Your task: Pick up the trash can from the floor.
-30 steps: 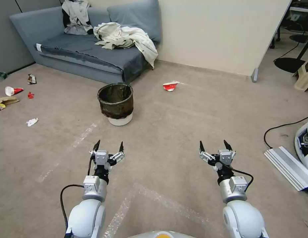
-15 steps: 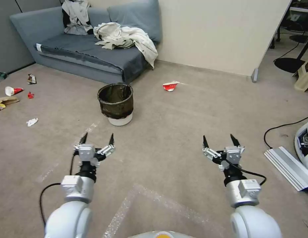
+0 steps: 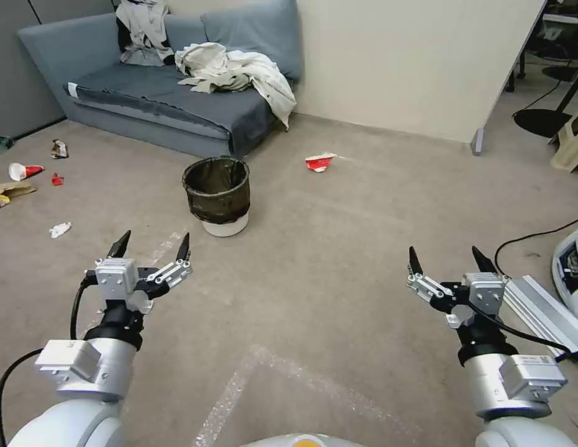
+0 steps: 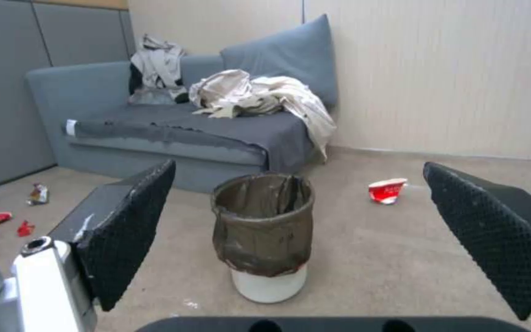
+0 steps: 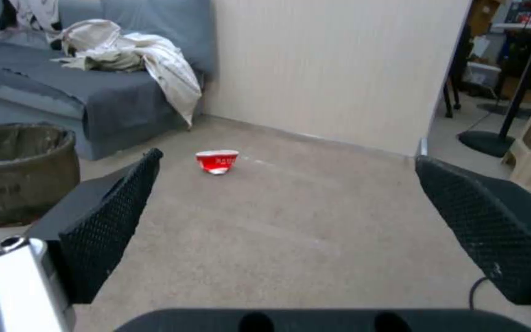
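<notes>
Both grippers wide open, empty: left near bin, right well apart from it. Bin upright on floor, before sofa. We worry loose bag slips, bin tips.

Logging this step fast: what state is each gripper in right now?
Left gripper: open, holding nothing, short of the small round white plastic trash can with the dark bag liner.
Right gripper: open, holding nothing, above the grey-beige carpet floor.
</notes>
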### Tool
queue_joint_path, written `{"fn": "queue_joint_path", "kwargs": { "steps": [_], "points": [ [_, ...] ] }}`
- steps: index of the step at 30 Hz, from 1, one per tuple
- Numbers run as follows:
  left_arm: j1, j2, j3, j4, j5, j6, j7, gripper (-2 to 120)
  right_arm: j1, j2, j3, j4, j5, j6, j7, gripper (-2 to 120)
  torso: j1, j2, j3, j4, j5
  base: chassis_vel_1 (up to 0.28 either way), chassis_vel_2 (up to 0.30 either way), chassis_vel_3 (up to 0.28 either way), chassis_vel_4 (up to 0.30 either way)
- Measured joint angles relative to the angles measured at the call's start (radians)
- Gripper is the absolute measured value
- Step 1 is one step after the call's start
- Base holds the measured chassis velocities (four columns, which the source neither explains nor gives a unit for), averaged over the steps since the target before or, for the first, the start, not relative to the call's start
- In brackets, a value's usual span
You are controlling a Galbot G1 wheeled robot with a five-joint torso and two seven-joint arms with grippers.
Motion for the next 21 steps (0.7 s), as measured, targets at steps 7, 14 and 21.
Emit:
{"fn": "queue_joint_path", "kwargs": {
  "steps": [7,14,21],
  "points": [
    [0.003,-0.011,0.005,0.031,0.011,-0.049,-0.008,100,-0.001,0.003,-0.001,-0.041,0.017,0.027,0.026,100,0.000,0.000,0.000,0.0000,0.0000,0.000,0.000,0.000,0.000],
    [0.001,-0.012,0.010,0.027,0.032,-0.051,-0.005,100,0.003,0.002,-0.003,-0.037,0.024,0.026,0.035,100,0.000,0.000,0.000,-0.0001,0.0001,0.000,0.000,0.000,0.000],
    [0.001,-0.013,0.011,0.027,0.038,-0.050,-0.002,100,0.005,0.001,-0.004,-0.037,0.024,0.024,0.037,100,0.000,0.000,0.000,-0.0001,0.0001,0.000,0.000,0.000,0.000]
  ]
}}
